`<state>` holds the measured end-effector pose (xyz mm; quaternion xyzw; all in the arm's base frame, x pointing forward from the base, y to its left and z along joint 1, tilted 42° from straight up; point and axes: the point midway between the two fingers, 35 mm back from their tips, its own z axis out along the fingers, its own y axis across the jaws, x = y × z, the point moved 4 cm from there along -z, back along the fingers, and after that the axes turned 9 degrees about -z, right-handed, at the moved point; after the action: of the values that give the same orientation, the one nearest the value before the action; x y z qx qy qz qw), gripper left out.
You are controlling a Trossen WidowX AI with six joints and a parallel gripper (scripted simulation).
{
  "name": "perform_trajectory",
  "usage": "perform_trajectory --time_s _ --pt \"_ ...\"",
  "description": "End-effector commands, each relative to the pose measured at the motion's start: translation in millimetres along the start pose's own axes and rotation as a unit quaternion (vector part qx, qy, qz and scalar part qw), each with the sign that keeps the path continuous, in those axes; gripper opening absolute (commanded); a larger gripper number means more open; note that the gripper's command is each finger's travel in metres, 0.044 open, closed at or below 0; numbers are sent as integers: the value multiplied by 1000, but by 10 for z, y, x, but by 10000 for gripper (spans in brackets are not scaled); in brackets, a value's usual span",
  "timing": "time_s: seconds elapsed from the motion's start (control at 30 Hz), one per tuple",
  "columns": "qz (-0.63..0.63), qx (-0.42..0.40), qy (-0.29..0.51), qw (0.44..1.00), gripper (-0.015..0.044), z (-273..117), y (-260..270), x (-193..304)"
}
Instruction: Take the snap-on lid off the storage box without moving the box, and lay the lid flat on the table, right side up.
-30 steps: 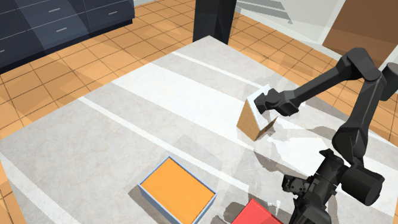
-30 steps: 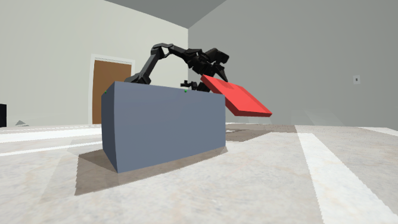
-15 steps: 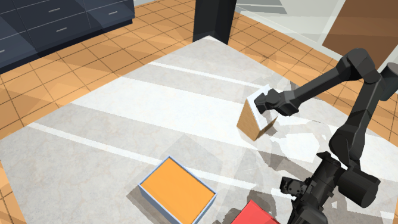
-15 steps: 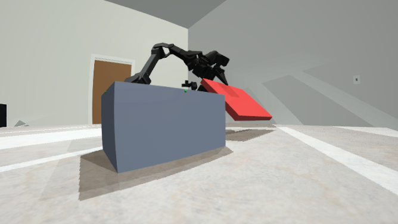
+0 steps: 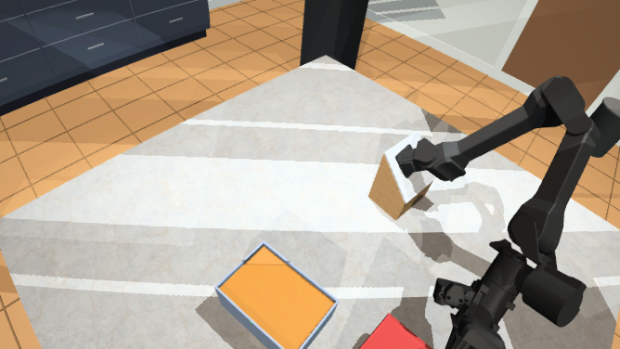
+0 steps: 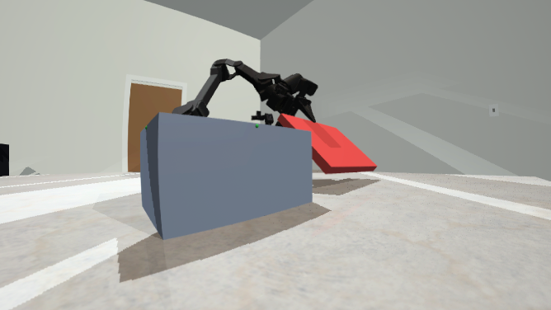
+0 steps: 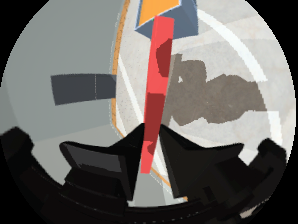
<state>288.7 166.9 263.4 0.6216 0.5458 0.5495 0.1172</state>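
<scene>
The blue-grey storage box (image 5: 234,312) (image 6: 231,177) (image 7: 187,25) stands upright on the table, open on top and orange inside. The red lid (image 5: 393,335) (image 6: 350,152) (image 7: 152,107) is off it, in the air beside it. My gripper (image 6: 297,119) (image 7: 151,126) is shut on the lid's upper edge. The lid slopes down away from the fingers, its smooth broad face turned up and its low edge a little above its shadow. The lid is partly cut off in the top view, where the fingertips are not visible. One finger is partly hidden behind the lid in the exterior view.
A wood-sided wedge block (image 5: 387,190) with a white sloping face stands on the table (image 5: 278,195) at the arm's far end. The box is close to the lid. A black pillar (image 5: 331,32) stands past the table's far corner.
</scene>
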Motion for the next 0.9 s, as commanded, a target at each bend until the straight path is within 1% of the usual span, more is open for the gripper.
perform_trajectory --time_s 0.0,0.87 --pt "2 -7 -3 1000 0 14 5 -8" --pt "3 -7 -3 1000 0 150 -151 16"
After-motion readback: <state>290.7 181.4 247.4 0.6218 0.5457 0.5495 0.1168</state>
